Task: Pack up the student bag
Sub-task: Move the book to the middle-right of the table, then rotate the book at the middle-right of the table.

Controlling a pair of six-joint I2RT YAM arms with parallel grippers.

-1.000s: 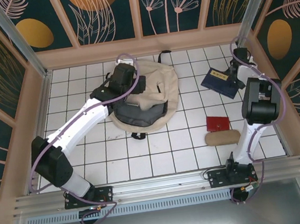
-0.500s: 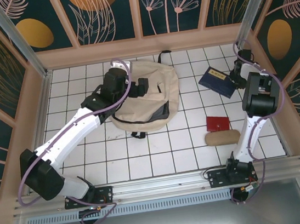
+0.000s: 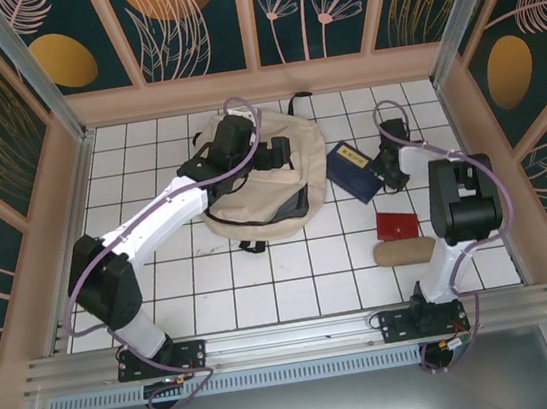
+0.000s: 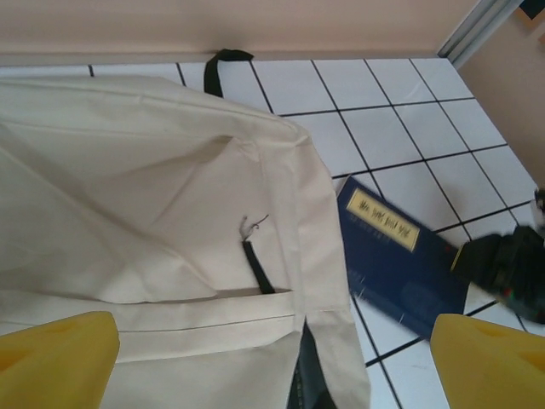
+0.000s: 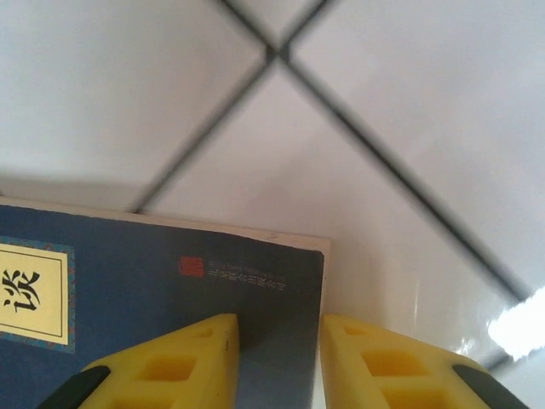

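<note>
Two arms: right gripper (image 5: 279, 341) clamps the navy book (image 3: 352, 171); student bag (image 3: 303, 158) just leftward, near the table (image 3: 193, 286) far edge; left gripper (image 3: 269, 155), jaws wide, hovers above it.

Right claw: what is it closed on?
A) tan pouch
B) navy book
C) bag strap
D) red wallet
B: in the right wrist view the right claw has its yellow fingers on either side of the navy book at its corner, and from above it sits at that book's edge, next to the bag.
</note>
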